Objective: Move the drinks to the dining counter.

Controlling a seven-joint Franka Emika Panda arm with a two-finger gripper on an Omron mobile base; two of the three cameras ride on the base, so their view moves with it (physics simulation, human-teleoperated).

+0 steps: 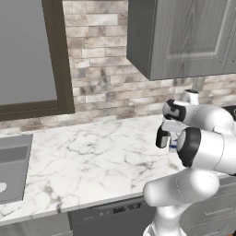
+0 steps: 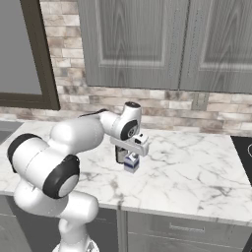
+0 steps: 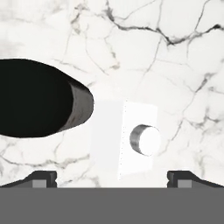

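Directly below gripper (image 3: 112,177): carton (image 3: 124,140), upright, centred between spread fingertips; bottle (image 3: 39,98) just left

The worktop (image 2: 197,167) is white marble with grey veins. The milk carton (image 2: 131,163) is blue and white at the sides; from above, in the hand view, its top (image 3: 124,140) is plain white with a white, grey-rimmed cap. Beside it the wine bottle (image 3: 39,98) is black. The wall (image 1: 101,78) is brick in beige, brown and grey. The cabinets (image 2: 162,44) are grey wood-grain.
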